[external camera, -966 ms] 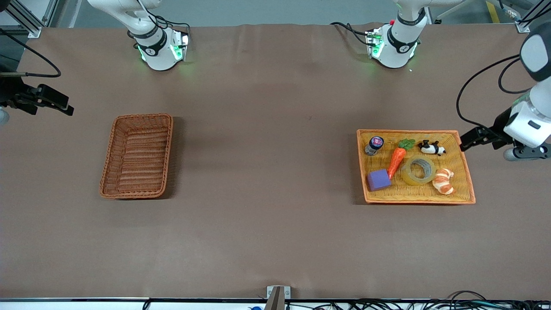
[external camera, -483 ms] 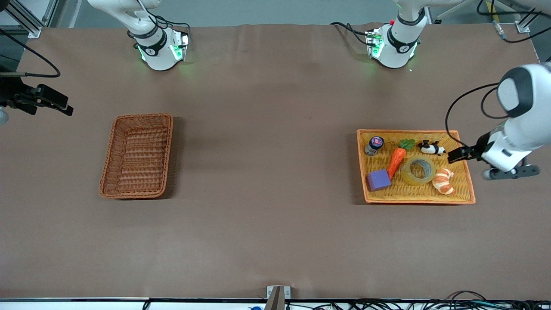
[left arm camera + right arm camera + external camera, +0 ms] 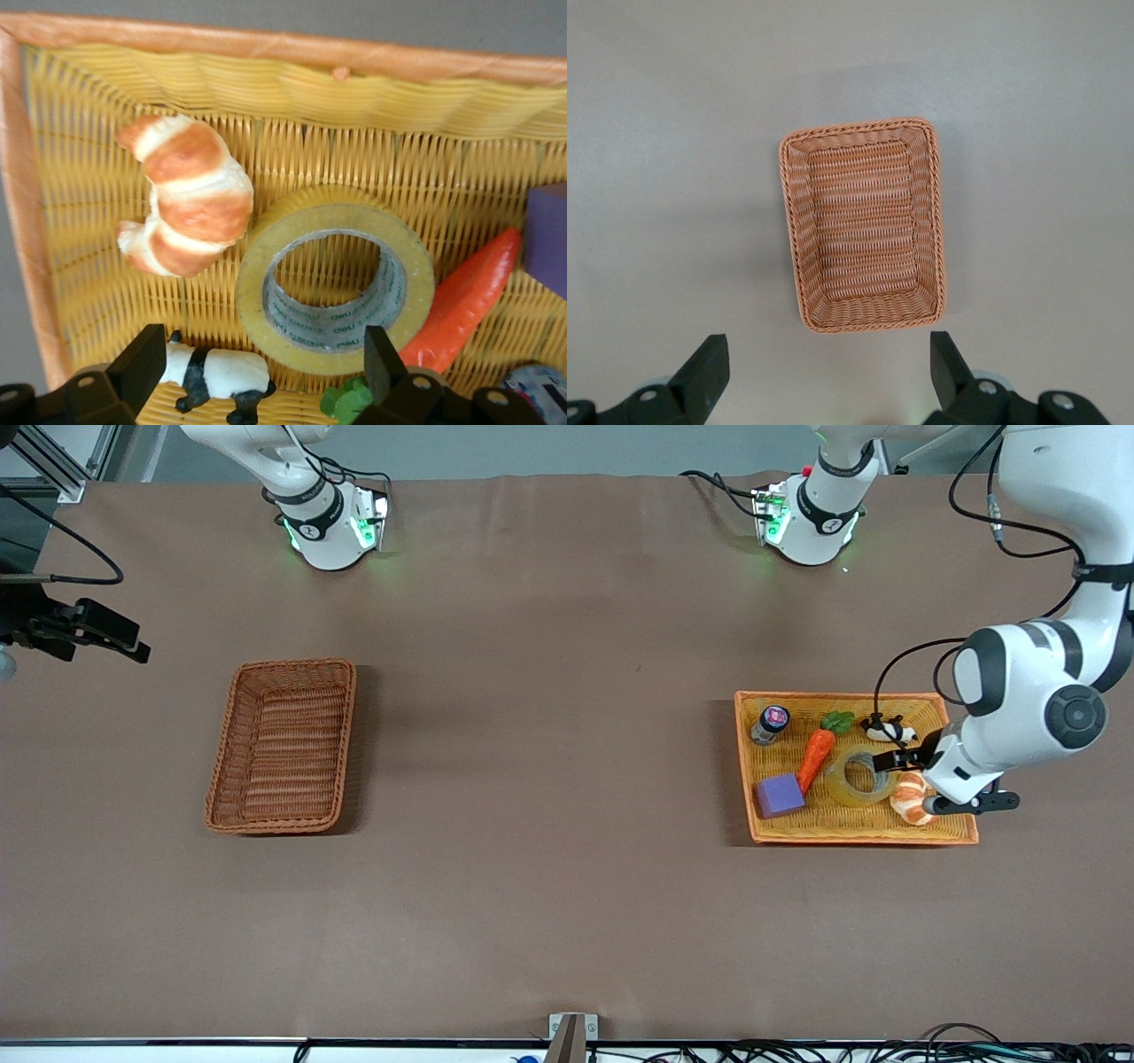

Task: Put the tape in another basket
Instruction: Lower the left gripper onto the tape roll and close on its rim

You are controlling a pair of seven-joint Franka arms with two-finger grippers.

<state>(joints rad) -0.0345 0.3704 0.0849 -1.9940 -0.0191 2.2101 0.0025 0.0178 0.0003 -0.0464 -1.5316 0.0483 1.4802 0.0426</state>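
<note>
Tape (image 3: 858,776) (image 3: 335,278): I log one translucent yellowish ring with a wide grey-rimmed hole, lying flat, hole up, in the orange-yellow tray (image 3: 961,828) toward the left arm's end of the table. In the front view it sits almost at the tray's centre.

Basket (image 3: 283,746) (image 3: 864,236): I log one narrow reddish-brown wicker rectangle with raised sides, upright, nothing inside, toward the right arm's end, at 9 o'clock from the tape and well apart.
</note>
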